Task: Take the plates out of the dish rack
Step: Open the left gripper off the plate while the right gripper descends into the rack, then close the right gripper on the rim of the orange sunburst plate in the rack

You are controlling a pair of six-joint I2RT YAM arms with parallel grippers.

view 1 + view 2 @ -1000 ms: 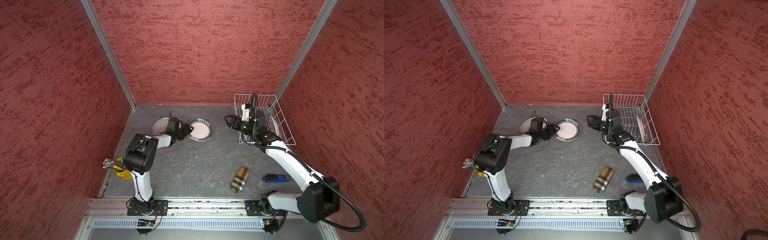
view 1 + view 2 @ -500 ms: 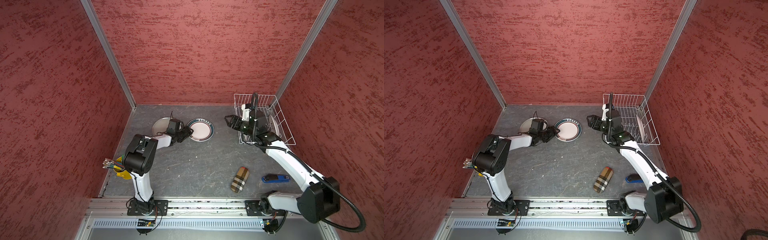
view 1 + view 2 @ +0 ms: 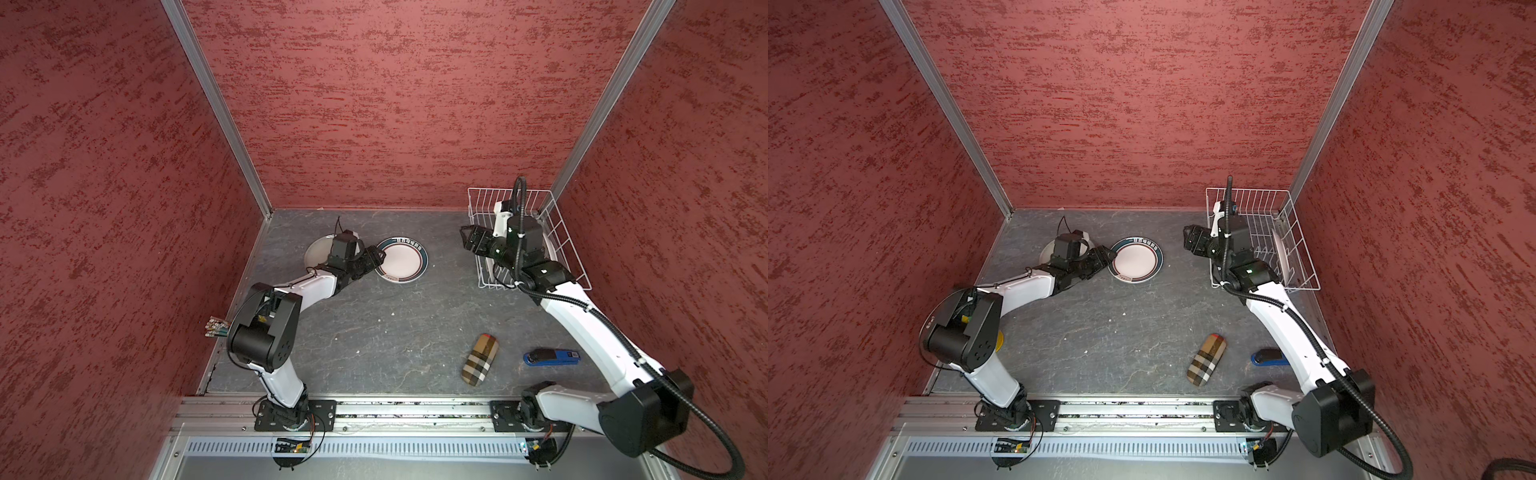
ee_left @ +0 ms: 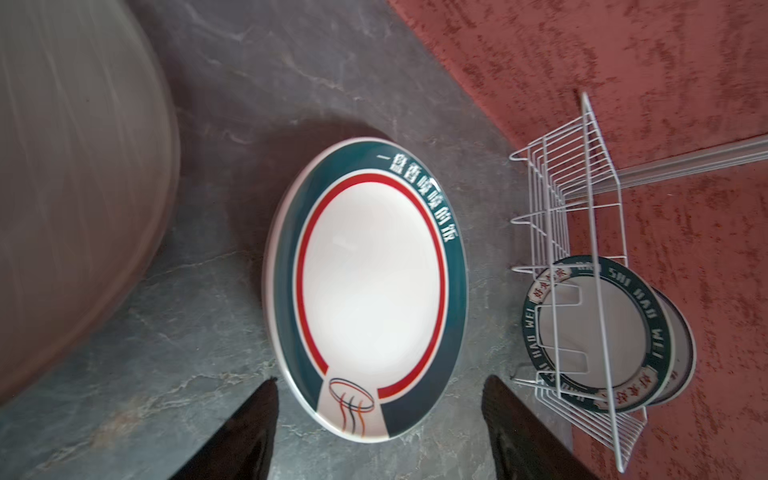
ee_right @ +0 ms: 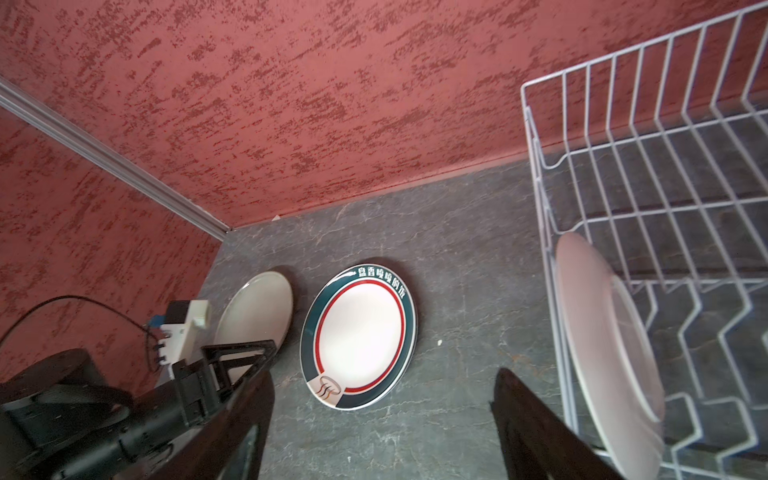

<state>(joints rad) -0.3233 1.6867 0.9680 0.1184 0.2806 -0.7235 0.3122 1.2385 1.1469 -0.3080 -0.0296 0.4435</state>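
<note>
Left gripper (image 4: 380, 380): jaws spread wide and released, fingers up off the near rim of the teal plate (image 4: 374, 291), which lies flat on the table (image 3: 395, 332). It's gripping nothing. Right gripper (image 5: 384, 374) is spread open too and empty, hanging just beside the rack (image 3: 509, 190), on the rack's left side in both top views.

Where stuff is: in both top views the teal plate sits upper middle of the frame. The grey plate (image 3: 315, 253) is just beside it on the left, partly under the left arm. The rack is tucked in the upper right corner. At least two plates stand on edge in it: a lettered-rim plate (image 4: 598, 332) with another plate (image 4: 679, 340) right behind it.

My read: the set-down looks done, so the step is clearing the left arm and getting the right one onto a rack plate. I'd back the left jaws straight off and keep lifting, so no finger drags that rim. For the right, come in over the rack's rim, pinch a plate's top edge and pull up along the prongs. Pulling sideways would probably snag the wire.

Room: there's plenty of bare table through the middle and lower middle. The plaid case (image 3: 480, 359) and blue stapler (image 3: 550, 357) sit lower right, well apart from the plates. Tight spots are the rack's flared wires and the right wall.
</note>
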